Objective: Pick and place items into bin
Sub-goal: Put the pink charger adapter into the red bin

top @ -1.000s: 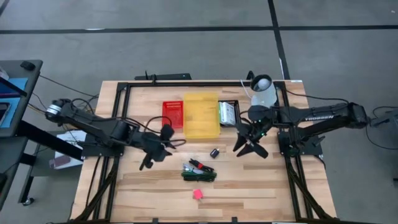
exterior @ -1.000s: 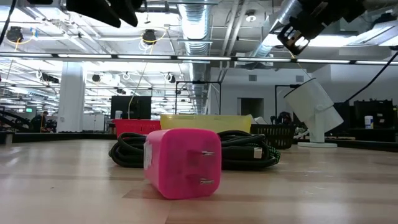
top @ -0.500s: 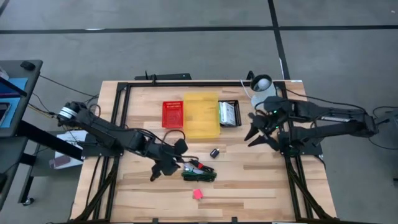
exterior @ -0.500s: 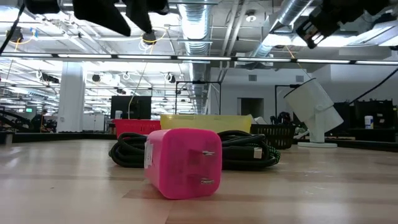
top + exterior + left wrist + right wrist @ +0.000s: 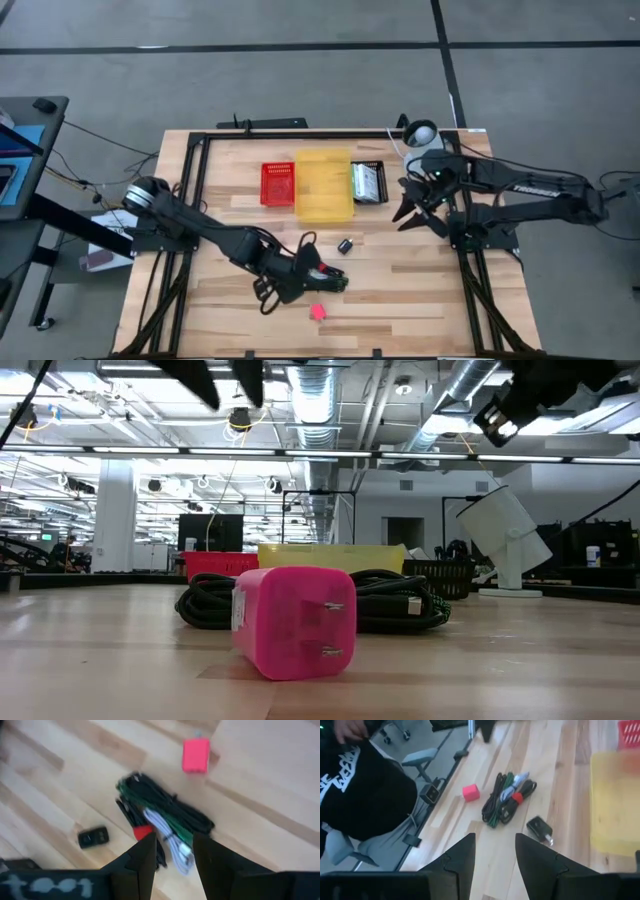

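Observation:
A bundle of black and green cords with a white plug and a red tie (image 5: 322, 281) (image 5: 165, 817) lies on the table's near middle. Beside it, toward the near edge, sits a pink block (image 5: 318, 312) (image 5: 295, 620), and a small black piece (image 5: 344, 245) (image 5: 93, 837) rests farther in. My left gripper (image 5: 298, 270) (image 5: 172, 855) is open and hovers above the bundle's left end, touching nothing. Over by the table's right side, my right gripper (image 5: 414, 208) (image 5: 495, 855) is open and raised in the air.
Along the far middle stand a red bin (image 5: 278, 184), a yellow bin (image 5: 323, 185) and a black basket (image 5: 366, 182). A white lamp (image 5: 421, 141) (image 5: 505, 535) stands at the far right. A person in a black shirt (image 5: 365, 795) is beyond the table's near edge.
My left gripper has travelled right and toward the near edge, ending above the cord bundle. My right gripper has drawn back toward the far right, away from the table's middle. The items have not moved.

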